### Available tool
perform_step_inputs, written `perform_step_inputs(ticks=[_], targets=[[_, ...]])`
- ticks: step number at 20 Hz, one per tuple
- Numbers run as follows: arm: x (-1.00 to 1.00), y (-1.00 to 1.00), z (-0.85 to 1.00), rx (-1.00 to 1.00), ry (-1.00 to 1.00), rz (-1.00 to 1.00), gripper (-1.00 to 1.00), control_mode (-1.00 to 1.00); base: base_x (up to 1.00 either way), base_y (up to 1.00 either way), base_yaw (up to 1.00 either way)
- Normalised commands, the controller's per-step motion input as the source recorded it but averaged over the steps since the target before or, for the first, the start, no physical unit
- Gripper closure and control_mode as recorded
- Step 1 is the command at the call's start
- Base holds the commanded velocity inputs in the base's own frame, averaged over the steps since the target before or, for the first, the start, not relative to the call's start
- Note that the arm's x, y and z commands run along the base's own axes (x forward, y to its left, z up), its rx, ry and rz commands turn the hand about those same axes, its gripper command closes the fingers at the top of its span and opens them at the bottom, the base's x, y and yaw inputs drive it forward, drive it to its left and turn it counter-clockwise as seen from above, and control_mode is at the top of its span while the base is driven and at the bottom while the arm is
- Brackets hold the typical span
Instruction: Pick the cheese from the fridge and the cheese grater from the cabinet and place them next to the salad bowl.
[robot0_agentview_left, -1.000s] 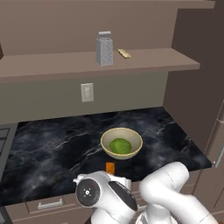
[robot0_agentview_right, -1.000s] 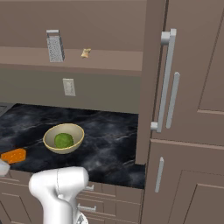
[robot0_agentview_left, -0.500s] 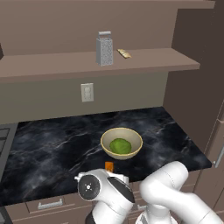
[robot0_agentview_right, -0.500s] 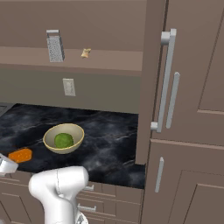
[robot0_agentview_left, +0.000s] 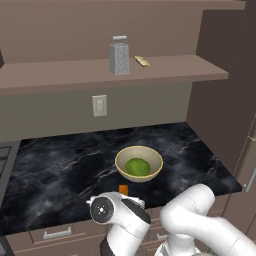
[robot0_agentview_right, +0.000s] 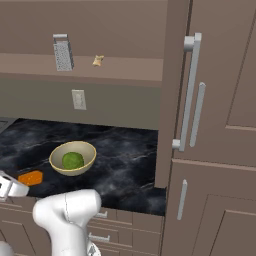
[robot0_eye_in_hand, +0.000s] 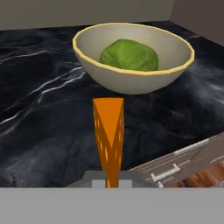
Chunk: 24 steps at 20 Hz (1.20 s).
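The cheese (robot0_eye_in_hand: 108, 131), a glossy orange wedge dotted with paler holes, stands at centre frame in the hand view, its narrow end pinched in the gripper (robot0_eye_in_hand: 111, 180) at the bottom edge. Just above it sits the salad bowl (robot0_eye_in_hand: 131, 78), smooth, round and cream-rimmed around a green mound. Both are over the polished black counter (robot0_agentview_left: 60, 170), veined in white; its front edge runs to the lower right of the wedge. In the left base view's upper middle, the grey metal cheese grater (robot0_agentview_left: 119, 58) stands upright on the flat brown cabinet shelf (robot0_agentview_left: 175, 67), beside a small tan scrap (robot0_agentview_left: 142, 61).
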Motion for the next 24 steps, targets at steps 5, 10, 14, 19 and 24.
perform_step_inputs(ticks=[5,10,14,19,24], targets=[[0.32,0.0,-0.16,0.0,0.0,0.0,1.0,-1.0,0.0,0.0,0.0],[0.3,0.0,-0.22,-0.01,0.0,0.0,1.0,-1.0,0.0,0.0,0.0],[0.12,0.01,-0.35,-0.01,0.0,0.0,1.0,-1.0,0.0,0.0,0.0],[0.19,0.0,-0.31,0.0,0.0,0.0,1.0,-1.0,0.0,0.0,0.0],[0.3,0.0,-0.19,0.0,0.0,0.0,1.0,-1.0,0.0,0.0,0.0]])
